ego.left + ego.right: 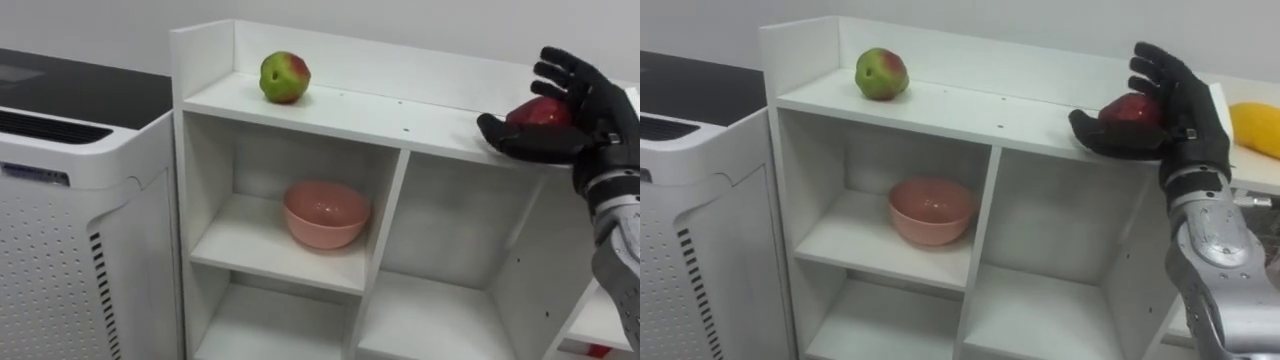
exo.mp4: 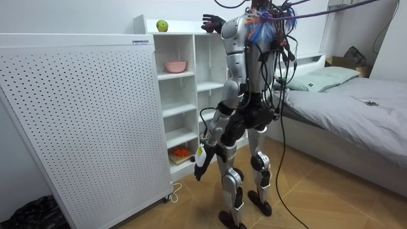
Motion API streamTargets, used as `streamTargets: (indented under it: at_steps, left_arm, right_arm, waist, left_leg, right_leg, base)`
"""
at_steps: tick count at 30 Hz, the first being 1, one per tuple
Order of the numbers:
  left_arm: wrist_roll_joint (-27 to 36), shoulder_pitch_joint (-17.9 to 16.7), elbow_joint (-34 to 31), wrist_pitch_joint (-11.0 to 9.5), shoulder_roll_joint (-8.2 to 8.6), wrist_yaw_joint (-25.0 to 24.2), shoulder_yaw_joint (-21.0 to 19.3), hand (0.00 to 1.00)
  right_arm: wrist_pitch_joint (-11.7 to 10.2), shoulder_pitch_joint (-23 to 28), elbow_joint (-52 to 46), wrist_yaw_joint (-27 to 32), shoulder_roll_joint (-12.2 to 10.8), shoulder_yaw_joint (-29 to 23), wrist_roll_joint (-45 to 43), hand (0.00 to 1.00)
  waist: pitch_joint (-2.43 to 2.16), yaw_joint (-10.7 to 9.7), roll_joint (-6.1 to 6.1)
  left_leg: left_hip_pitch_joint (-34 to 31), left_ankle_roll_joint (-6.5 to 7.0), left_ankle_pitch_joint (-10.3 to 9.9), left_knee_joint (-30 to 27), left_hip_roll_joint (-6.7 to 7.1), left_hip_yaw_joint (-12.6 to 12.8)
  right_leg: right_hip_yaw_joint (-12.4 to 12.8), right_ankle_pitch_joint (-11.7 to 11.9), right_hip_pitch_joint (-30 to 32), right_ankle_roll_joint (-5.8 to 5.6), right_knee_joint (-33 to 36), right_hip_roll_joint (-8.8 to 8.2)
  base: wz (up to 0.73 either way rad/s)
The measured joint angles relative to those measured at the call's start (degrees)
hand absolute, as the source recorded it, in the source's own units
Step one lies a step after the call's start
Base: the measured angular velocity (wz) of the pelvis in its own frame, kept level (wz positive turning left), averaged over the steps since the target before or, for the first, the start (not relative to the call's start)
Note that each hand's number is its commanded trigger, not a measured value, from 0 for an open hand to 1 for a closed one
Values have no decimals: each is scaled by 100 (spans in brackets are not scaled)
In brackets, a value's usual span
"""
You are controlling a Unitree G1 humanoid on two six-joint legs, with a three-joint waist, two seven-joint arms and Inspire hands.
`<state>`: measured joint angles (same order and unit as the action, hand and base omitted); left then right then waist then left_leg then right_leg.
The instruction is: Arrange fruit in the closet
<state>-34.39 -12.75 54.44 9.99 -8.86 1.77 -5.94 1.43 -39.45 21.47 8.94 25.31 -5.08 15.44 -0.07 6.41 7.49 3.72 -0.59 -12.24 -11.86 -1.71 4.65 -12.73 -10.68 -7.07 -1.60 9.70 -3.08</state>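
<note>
A red apple (image 1: pixel 540 112) rests at the right end of the white closet's top board (image 1: pixel 380 112). My right hand (image 1: pixel 580 125) is open round it, thumb in front and fingers behind. A green-and-red apple (image 1: pixel 284 77) stands alone at the board's left end, well apart from the hand. A yellow fruit (image 1: pixel 1255 128) lies on the top just right of the hand. In the room view I stand upright in front of the closet, and my left hand (image 2: pixel 200 159) hangs low at my side.
A pink bowl (image 1: pixel 325 213) sits in the upper left compartment; the compartments beside and below it hold nothing. A white perforated appliance (image 1: pixel 60 230) stands against the closet's left side. A bed (image 2: pixel 356 95) lies behind me. Something orange (image 2: pixel 181 152) lies on a low shelf.
</note>
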Motion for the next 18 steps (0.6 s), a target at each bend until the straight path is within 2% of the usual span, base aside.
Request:
streamTargets:
  at_steps: [8,18]
  left_arm:
    - [15,35,4,90,-4,-8,54,0]
    - [502,105,134,98,-57,59,139,0]
  right_arm:
    - [-16,0,28,-38,8,24,-19,100]
    - [-67,2,9,-17,7,75,4,100]
  waist:
    - [20,-9,-27]
    - [56,-22,-80]
  left_leg:
    - [5,0,0,-4,1,1]
    - [76,-1,-2,12,2,-10]
  right_leg:
    - [2,0,-15,0,-1,0]
    - [6,0,-86,0,-2,1]
  base:
    - [0]
    - [0]
